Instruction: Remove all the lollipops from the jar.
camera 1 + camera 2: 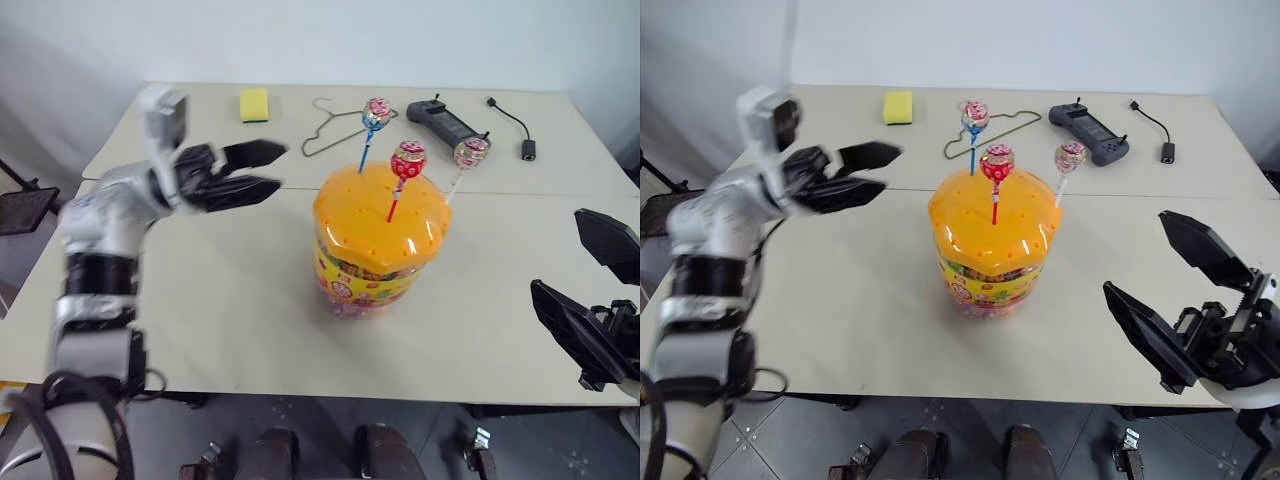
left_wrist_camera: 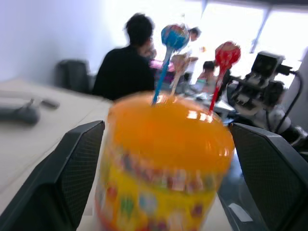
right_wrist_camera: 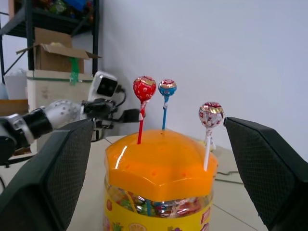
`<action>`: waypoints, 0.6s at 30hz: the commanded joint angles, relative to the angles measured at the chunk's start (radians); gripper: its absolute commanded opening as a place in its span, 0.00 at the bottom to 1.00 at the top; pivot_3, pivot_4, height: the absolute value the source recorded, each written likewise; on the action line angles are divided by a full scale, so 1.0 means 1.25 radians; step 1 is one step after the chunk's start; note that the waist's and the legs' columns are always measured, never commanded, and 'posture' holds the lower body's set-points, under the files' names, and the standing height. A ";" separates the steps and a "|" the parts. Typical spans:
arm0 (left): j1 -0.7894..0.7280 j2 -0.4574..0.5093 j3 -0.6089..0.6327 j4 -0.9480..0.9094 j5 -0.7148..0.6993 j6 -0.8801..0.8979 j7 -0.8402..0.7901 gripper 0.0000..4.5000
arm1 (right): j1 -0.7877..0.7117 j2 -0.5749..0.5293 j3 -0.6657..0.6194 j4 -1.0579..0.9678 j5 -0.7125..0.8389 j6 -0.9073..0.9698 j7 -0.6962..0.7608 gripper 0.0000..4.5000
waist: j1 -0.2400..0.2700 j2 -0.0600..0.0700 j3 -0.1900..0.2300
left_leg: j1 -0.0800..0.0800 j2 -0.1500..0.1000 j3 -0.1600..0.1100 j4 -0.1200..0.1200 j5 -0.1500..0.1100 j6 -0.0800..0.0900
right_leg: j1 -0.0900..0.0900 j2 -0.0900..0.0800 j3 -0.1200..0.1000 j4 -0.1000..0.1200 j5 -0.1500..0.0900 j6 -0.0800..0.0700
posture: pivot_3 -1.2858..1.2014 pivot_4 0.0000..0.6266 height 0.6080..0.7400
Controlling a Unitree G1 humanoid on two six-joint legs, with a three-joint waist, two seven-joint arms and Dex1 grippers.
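Left gripper (image 1: 262,170) wide open, empty, aimed at blue-stick lollipop (image 1: 376,113) beyond fingertips; sticks upright in jar (image 1: 378,232) lid holes. Right gripper (image 1: 1180,300) open, empty, waiting apart.

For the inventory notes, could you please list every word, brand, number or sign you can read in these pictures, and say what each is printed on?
No text can be read as actual words.
Jar label: colourful cartoon print, lettering too blurred to read.
Lollipops wrappers: small patterned print, too small to read.
Cardboard box on the shelf in the right wrist view: no legible marking.
Black device on the table: no readable label.
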 commanded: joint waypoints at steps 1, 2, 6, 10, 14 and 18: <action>-0.056 -0.040 -0.013 0.040 0.024 -0.031 -0.055 0.98 | 0.021 0.009 -0.015 -0.031 -0.009 -0.033 -0.003 1.00 | -0.004 0.000 0.000 | 0.000 0.000 0.000 0.000 0.000 0.000 | 0.000 0.000 0.000 0.000 0.000 0.000 | 0.52 0.24 1.00; -0.065 -0.053 -0.015 0.051 0.033 -0.039 -0.055 0.98 | 0.025 0.011 -0.012 -0.034 -0.009 -0.036 -0.007 1.00 | -0.009 0.000 0.000 | 0.000 0.000 0.001 -0.001 0.000 0.000 | -0.001 0.000 0.001 0.000 0.000 0.000 | 0.52 0.24 1.00; -0.113 -0.125 -0.002 0.088 0.051 -0.072 -0.008 0.86 | 0.050 0.028 0.007 -0.056 -0.023 -0.051 -0.025 1.00 | -0.014 0.000 0.000 | 0.000 0.001 0.000 -0.002 0.000 0.000 | -0.002 0.001 0.001 0.000 0.000 0.000 | 0.52 0.24 1.00; -0.127 -0.151 0.004 0.095 0.060 -0.087 -0.011 0.60 | 0.071 0.042 0.016 -0.074 -0.034 -0.066 -0.040 1.00 | -0.013 0.000 0.000 | 0.000 0.000 0.000 0.000 0.000 0.001 | -0.002 0.001 0.002 0.000 0.000 0.000 | 0.52 0.24 1.00; -0.130 -0.152 0.002 0.087 0.061 -0.070 -0.029 0.33 | 0.094 0.048 0.015 -0.079 -0.037 -0.080 -0.038 1.00 | -0.013 0.000 0.000 | 0.000 0.000 0.000 -0.001 0.000 0.001 | -0.002 0.001 0.002 0.001 0.000 0.000 | 0.52 0.24 1.00; -0.154 -0.154 0.023 0.105 0.046 -0.027 -0.013 0.04 | 0.104 0.051 0.022 -0.081 -0.029 -0.089 -0.036 1.00 | -0.012 0.000 0.000 | 0.000 0.000 0.000 0.000 0.000 0.001 | -0.002 0.001 0.002 0.001 0.000 0.000 | 0.52 0.24 1.00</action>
